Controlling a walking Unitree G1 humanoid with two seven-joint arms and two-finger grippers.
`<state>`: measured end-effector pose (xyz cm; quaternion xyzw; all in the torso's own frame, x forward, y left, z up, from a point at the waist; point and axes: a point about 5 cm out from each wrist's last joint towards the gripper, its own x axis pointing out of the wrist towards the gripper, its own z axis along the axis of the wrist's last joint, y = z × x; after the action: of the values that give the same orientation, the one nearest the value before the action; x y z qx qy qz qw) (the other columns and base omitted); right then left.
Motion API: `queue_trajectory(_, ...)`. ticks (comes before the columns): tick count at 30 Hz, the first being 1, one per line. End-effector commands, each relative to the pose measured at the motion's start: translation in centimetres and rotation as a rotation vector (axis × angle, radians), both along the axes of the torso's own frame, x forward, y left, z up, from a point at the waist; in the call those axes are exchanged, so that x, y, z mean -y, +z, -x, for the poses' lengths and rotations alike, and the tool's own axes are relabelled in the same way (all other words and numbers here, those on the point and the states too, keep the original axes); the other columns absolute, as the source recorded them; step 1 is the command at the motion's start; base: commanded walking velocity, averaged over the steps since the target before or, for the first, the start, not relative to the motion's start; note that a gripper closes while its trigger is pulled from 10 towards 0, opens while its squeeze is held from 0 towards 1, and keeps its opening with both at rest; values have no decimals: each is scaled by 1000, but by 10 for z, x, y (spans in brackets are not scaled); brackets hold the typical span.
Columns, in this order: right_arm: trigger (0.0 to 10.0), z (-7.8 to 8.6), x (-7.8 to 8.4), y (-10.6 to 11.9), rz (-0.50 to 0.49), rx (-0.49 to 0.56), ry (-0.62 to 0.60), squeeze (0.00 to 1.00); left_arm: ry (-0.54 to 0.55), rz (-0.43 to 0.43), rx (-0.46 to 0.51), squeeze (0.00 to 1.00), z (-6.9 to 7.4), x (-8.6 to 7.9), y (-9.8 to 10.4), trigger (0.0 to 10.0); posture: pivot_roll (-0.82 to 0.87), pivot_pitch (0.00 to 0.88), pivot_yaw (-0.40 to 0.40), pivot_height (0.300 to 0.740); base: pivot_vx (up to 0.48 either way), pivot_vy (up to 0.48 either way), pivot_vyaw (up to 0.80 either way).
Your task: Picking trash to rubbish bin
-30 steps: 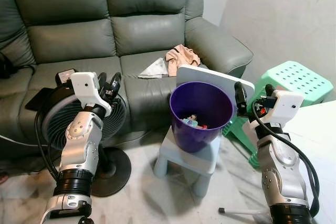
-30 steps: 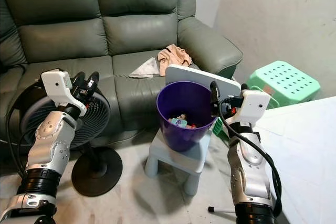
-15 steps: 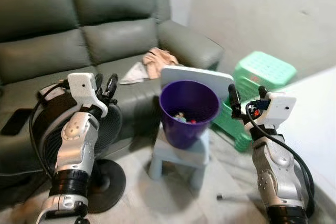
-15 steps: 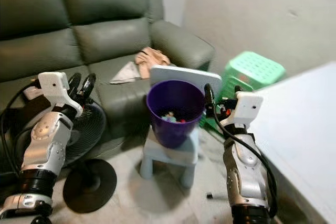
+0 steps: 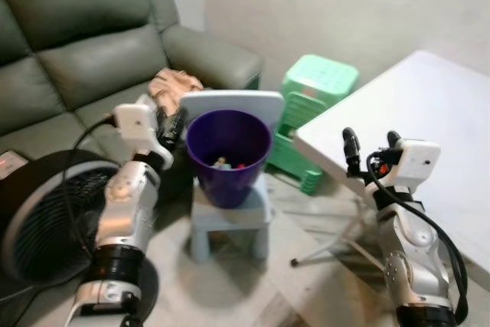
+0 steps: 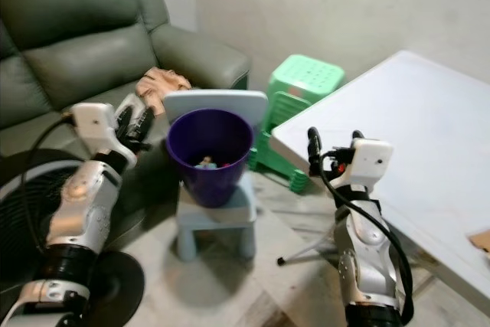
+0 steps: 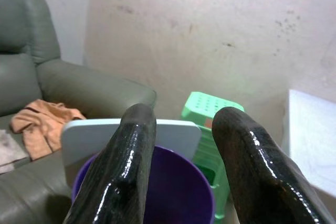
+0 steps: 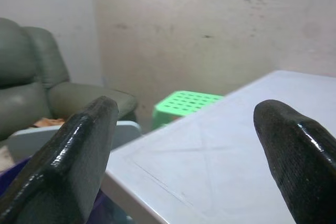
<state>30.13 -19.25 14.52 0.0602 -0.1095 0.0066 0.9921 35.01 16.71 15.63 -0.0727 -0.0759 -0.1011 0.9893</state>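
Observation:
The purple rubbish bin [image 5: 228, 181] stands on a small pale blue chair [image 5: 228, 218] and holds a few bits of trash [image 5: 227, 164]. Just left of its rim, my left gripper [image 5: 171, 123] is raised and open, with nothing between its fingers [image 7: 131, 161]. To the right of the bin, my right gripper [image 5: 371, 142] is held up in front of the white table [image 5: 429, 105]; it is open wide and holds nothing. A brown scrap [image 6: 481, 241] lies at the table's near right edge.
The chair's pale backrest is behind the bin. A grey-green sofa [image 5: 84, 51] with an orange cloth [image 5: 174, 82] fills the left. A black fan [image 5: 38, 212] stands at my left. A green plastic stool [image 5: 320, 86] sits by the wall, and a table leg [image 5: 325, 244] crosses the floor.
The camera has swung to the right: sofa and fan slid left and the white table came into view. Both arms stay raised and open.

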Motion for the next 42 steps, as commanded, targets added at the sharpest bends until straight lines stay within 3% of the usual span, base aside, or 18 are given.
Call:
queue_trajectory(1, 10000, 0, -2, 5, 5, 14, 11, 0, -2, -16, 2, 0, 0, 0, 0, 10000, -58, 42, -26, 740, 0, 0, -700)
queue_trajectory(42, 10000, 2, 0, 2, 14, -16, -1, 0, -64, -99, -25, 0, 6, 11, -8, 10000, -55, 77, -30, 740, 0, 0, -598)
